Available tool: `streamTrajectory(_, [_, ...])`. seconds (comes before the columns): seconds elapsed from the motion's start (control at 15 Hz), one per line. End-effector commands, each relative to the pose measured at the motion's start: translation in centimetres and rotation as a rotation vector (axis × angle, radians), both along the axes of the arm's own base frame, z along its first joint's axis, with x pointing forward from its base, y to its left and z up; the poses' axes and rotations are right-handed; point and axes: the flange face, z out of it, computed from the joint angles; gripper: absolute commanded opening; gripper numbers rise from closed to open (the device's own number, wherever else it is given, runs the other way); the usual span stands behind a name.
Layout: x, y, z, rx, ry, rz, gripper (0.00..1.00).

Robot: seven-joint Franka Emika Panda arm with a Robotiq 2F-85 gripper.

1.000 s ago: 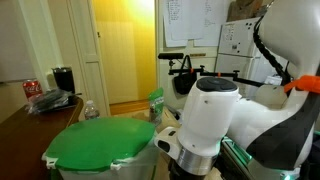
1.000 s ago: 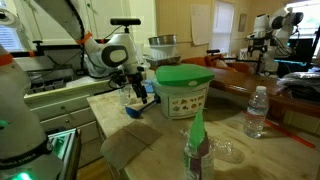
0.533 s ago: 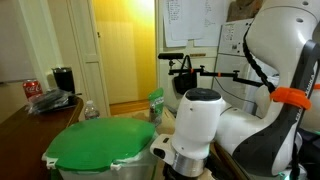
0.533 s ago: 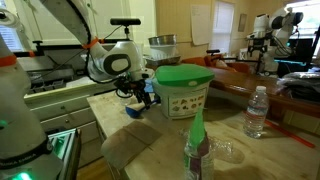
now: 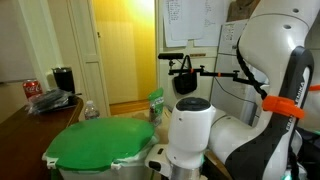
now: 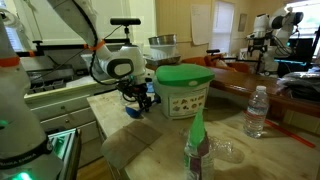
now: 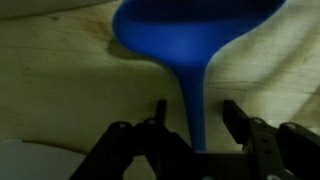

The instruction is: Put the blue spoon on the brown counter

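Note:
The blue spoon (image 7: 195, 45) lies on pale light-wood planks, bowl at the top of the wrist view and handle running down between my fingers. My gripper (image 7: 196, 118) is open, with a gap on each side of the handle. In an exterior view my gripper (image 6: 140, 98) is low over the pale counter, just left of the green-topped bin (image 6: 183, 88), with a bit of blue spoon (image 6: 151, 99) showing beside it. The brown counter shows in both exterior views, as a dark strip behind the bin (image 6: 235, 86) and as a dark tabletop (image 5: 22, 118).
The green-topped bin (image 5: 100, 148) stands close to the gripper. A water bottle (image 6: 257, 110) and a green-topped bag (image 6: 196, 150) stand on the near pale surface. A red can (image 5: 32, 89) and a dark cup (image 5: 63, 79) sit on the brown tabletop. A metal bowl (image 6: 163, 44) is behind.
The arm has swung and lowered, bringing the gripper a little toward the bin and down over the spoon. The spoon has not moved.

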Motion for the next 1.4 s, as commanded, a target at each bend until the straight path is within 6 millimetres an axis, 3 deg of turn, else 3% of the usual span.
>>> streamTrajectory(0.0, [1.1,0.8,-0.2,0.008,0.015,0.050,0.31])
streamTrajectory(0.27, [1.7,1.6,0.3,0.009,0.026,0.103,0.01])
streamTrajectory(0.67, [0.5,3.1,3.2,0.027,0.108,0.104,0.04])
streamTrajectory(1.0, [-1.2,2.6,6.1,0.020,0.139,0.058,0.04])
streamTrajectory(1.33, [-1.5,2.2,9.6,0.024,0.035,0.072,0.04])
